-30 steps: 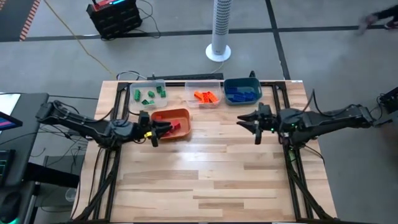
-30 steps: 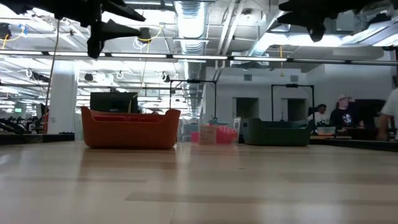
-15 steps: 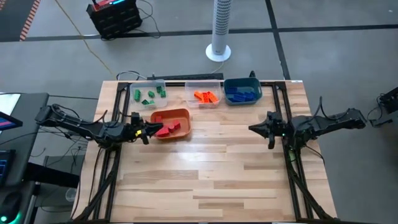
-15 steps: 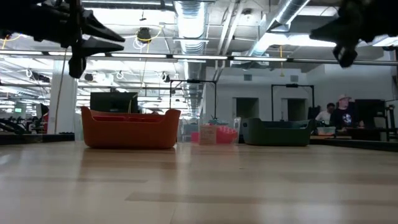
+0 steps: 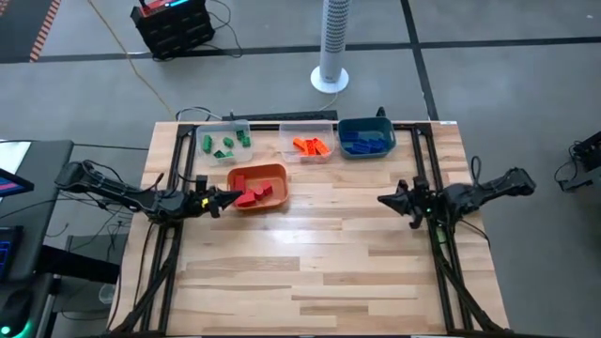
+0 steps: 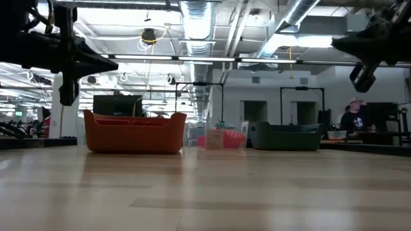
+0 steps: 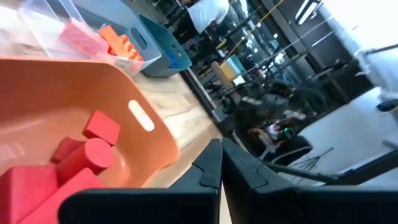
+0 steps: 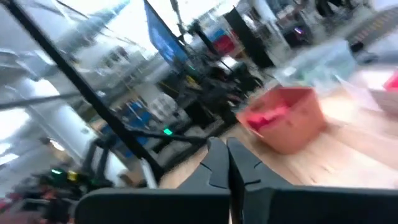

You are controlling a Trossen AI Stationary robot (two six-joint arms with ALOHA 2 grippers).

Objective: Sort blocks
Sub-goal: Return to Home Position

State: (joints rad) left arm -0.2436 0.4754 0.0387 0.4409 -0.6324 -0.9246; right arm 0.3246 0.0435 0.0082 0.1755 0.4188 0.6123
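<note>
The near half of the desk (image 5: pixel 310 272) lies bare. Midway back, the left jaws sit shut and empty by the left edge, their tip over the orange bin's left rim; a second ago they reached farther over the bin. The right jaws, spread a second ago, are now shut and empty too, drawn back toward the right edge. The red blocks (image 5: pixel 252 191) lie in the orange bin. Along the far edge, the green blocks (image 5: pixel 228 143) lie in the left clear bin (image 5: pixel 221 126), the orange blocks (image 5: pixel 312 145) in the middle clear bin (image 5: pixel 305 126), and the blue blocks (image 5: pixel 366 141) in the teal bin (image 5: pixel 388 124) toward the far right corner, all unmoved.
</note>
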